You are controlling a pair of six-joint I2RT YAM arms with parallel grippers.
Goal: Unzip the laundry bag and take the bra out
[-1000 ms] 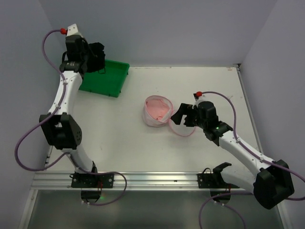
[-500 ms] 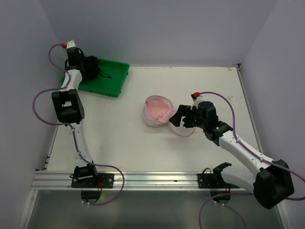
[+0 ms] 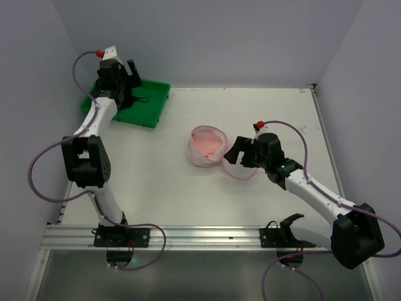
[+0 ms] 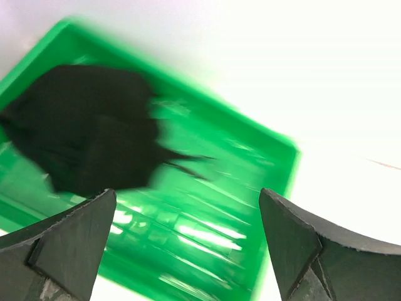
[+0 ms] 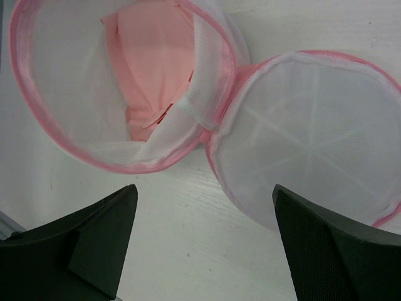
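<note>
The laundry bag (image 3: 207, 145) lies unzipped mid-table, its white mesh body (image 5: 62, 75) gaping and its round lid (image 5: 313, 138) flopped flat to the right. Pink fabric (image 5: 153, 69) sits inside it. A black garment with thin straps (image 4: 88, 138), seemingly the bra, lies in the green tray (image 3: 153, 100). My left gripper (image 3: 131, 84) hovers over that tray, open (image 4: 188, 194), with nothing between its fingers. My right gripper (image 3: 237, 155) stands open (image 5: 205, 191) over the bag's open lid, beside the hinge, touching nothing.
The green tray (image 4: 207, 238) sits at the far left corner against the back wall. Walls close in the table on the left, back and right. Purple cables loop from both arms.
My left gripper went from shut to open above the green tray, and the black garment now lies loose in it. The left arm shifted over the tray; the right arm barely moved.
</note>
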